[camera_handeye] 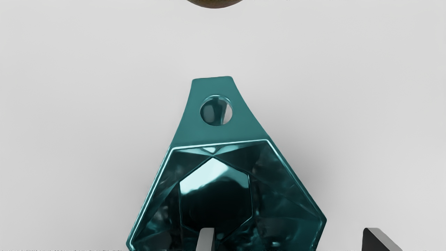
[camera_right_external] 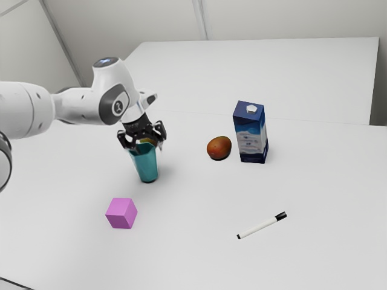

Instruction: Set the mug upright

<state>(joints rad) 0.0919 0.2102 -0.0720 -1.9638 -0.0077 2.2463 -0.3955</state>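
In the exterior view my gripper (camera_right_external: 146,145) is at the mouth of the teal mug (camera_right_external: 146,164), which stands on its base with its opening up. From the wrist view I look down into the mug (camera_handeye: 216,132), its handle with a round hole pointing toward the fruit. My gripper (camera_handeye: 292,239) is open across one side of the rim: one finger (camera_handeye: 206,240) overlaps the mug's opening, the other (camera_handeye: 378,240) is outside the wall with a gap to it. How deep the first finger reaches is unclear.
On the white table (camera_right_external: 193,254), a reddish-brown fruit (camera_right_external: 219,148) and a blue-white carton (camera_right_external: 250,133) stand toward the exterior view's right of the mug. A pink cube (camera_right_external: 121,213) lies nearer the camera, and a white marker with black cap (camera_right_external: 261,226) lies farther right.
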